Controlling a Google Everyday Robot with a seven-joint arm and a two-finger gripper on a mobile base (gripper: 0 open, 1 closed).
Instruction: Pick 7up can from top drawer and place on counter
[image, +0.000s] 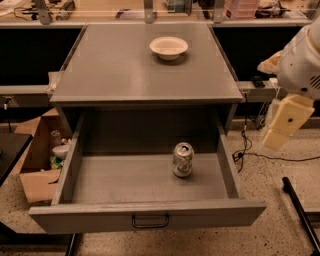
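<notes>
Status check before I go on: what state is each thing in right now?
top drawer: pulled open.
7up can: upright inside the drawer, ungrasped.
white bowl: upright on the counter, looks empty.
gripper: outside the drawer, to its right, clear of the can.
cardboard box: open, on the floor at left.

The wide grey top drawer (110, 181) is open from above, only the dented silvery 7up can (182, 160) standing inside; the cream two-finger gripper (278, 134) hangs outside, beyond its right wall.
</notes>
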